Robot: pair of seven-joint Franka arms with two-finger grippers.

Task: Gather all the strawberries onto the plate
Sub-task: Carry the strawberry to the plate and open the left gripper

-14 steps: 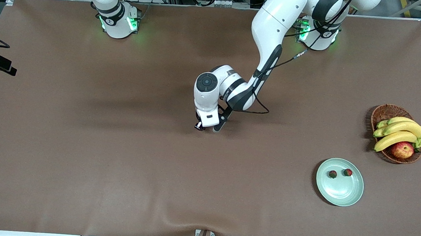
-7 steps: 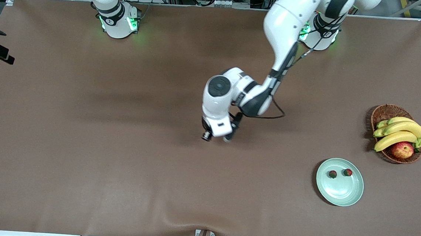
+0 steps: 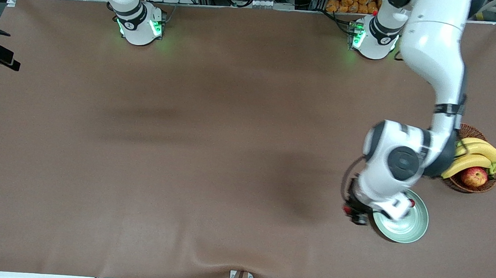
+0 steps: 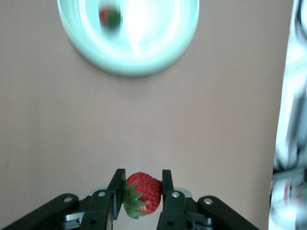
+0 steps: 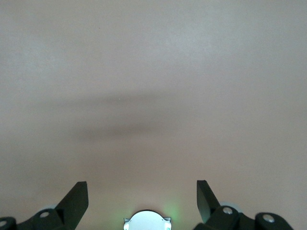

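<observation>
The left gripper [image 4: 139, 194], clamped on a strawberry [image 4: 142, 193], hangs just beside the plate [image 3: 412, 224]; one berry [image 4: 110, 17] is visibly plated. Release remains. Right gripper [image 5: 142, 199] waits, spread.

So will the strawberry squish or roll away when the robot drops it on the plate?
The strawberry looks whole while pinched in the left gripper, so probably firm. It's rounded, so it may roll a little, but the plate's raised rim should likely stop it.
</observation>
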